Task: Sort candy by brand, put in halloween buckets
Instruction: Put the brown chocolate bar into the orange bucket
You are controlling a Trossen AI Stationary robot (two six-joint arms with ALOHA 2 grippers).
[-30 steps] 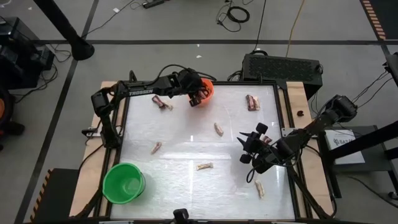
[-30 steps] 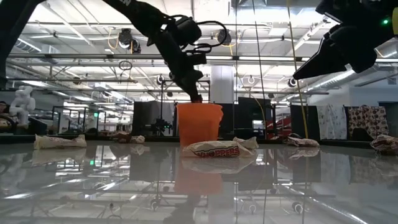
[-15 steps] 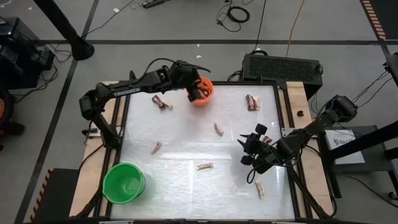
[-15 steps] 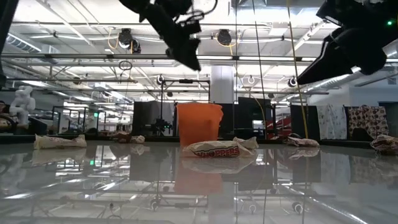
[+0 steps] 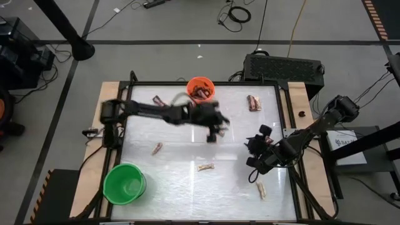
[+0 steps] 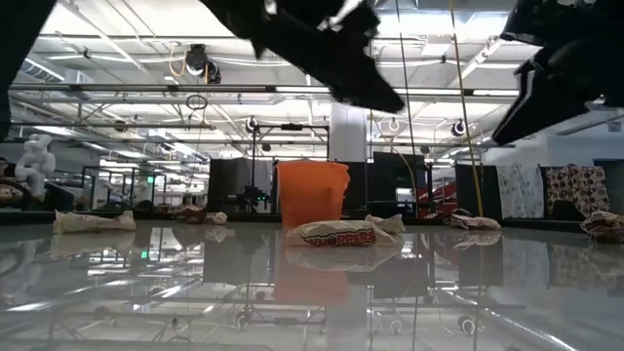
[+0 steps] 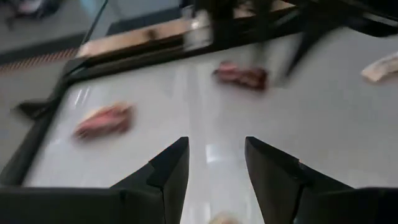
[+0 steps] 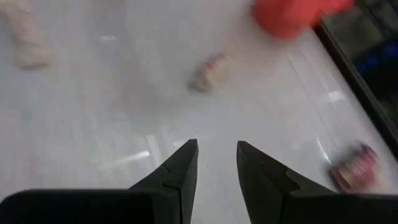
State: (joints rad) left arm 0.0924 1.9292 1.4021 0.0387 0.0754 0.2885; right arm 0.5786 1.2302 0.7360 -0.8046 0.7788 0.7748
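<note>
Two round plastic buckets: bright orange one [image 5: 200, 88] at the desk's [image 5: 187, 187] far edge, behind the left pincer [image 5: 215, 132]; bright green one [image 5: 124, 183] at the near left corner, well apart. Loose candies on the glossy white desk: seven countable. Cream wrapper [image 6: 332, 232] reads "WHOPPERS". Left pincer released, empty, over mid-desk. Right pincer [image 5: 256, 150] parted, empty, with a cream piece [image 5: 260, 189] nearby.

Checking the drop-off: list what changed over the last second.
The left tool rose from the orange bucket, swung out over mid-table and opened, empty. The right tool barely moved, open at the right side. The green bucket and scattered candy stayed put.
</note>
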